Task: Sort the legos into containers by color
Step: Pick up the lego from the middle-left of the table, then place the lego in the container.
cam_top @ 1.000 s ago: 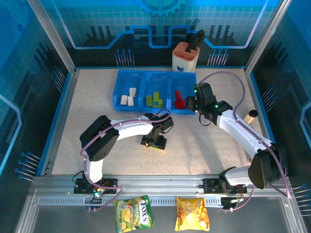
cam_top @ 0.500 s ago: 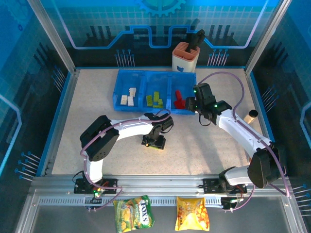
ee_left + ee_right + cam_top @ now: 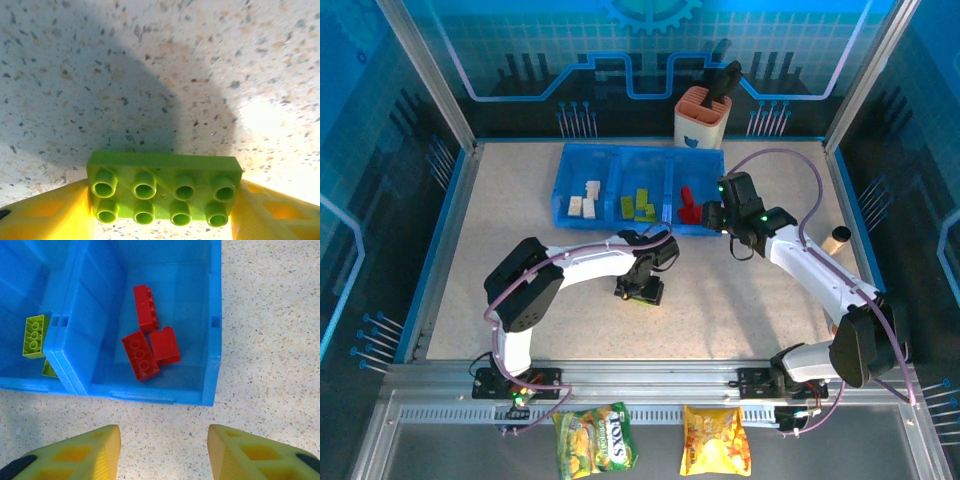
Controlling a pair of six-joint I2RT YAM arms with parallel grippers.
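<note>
My left claw (image 3: 638, 291) clamps the lime-green studded plastic brick (image 3: 164, 187) by its ends at mid-frame, ready, I judge, for the translucent blue plastic tray (image 3: 620, 227) above; my right claw (image 3: 164, 450) hangs open, empty.

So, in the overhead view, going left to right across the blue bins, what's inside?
White legos → green legos → red legos

A pale speckled tabletop (image 3: 520, 220) fills the frame's centre, brightly lit. Blue circuit-printed wall panels (image 3: 520, 50) stand along the top and sides, held by aluminium posts (image 3: 427, 70).
</note>
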